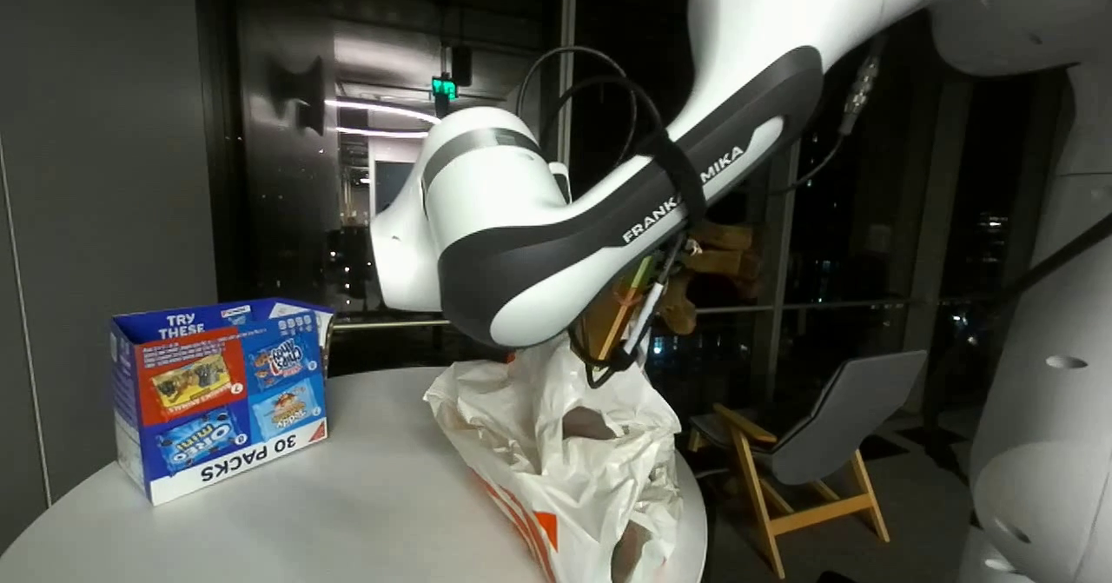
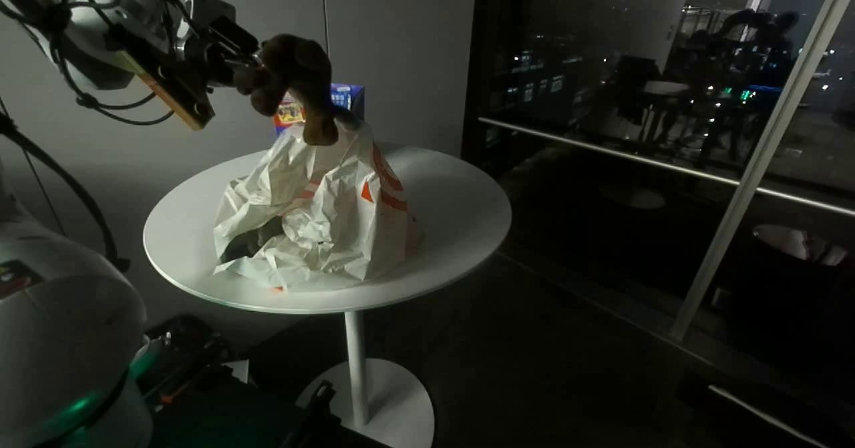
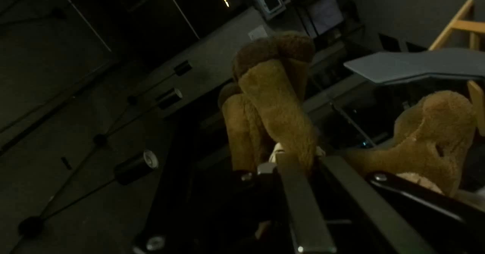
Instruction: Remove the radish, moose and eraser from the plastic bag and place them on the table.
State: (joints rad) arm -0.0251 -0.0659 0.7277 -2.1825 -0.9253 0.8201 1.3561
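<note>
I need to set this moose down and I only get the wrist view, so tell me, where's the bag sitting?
Observer: The bag sits crumpled on the table, as both exterior views show.
Operator: Is what the wrist view shows me holding clear of it?
Observer: It doesn't look so: in an exterior view, the part of the moose that hangs down still meets the top of the bag.
Operator: Anything else up there to steer around?
Observer: Yes, a box stands on the table too, apart from the bag.
</note>
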